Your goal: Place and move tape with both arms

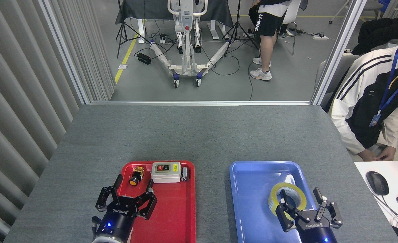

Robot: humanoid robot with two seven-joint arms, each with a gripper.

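Observation:
The yellow tape roll lies flat in the blue tray, at its right side. My right gripper stands open just in front of the roll, one finger over its hole and nothing held. My left gripper is open above the left part of the red tray, empty, a short way in front of the small yellow push button.
The red tray also holds a white switch box and a small dark cylinder at its far end. A seated person is at the table's right edge. A white desk with a mouse adjoins at right.

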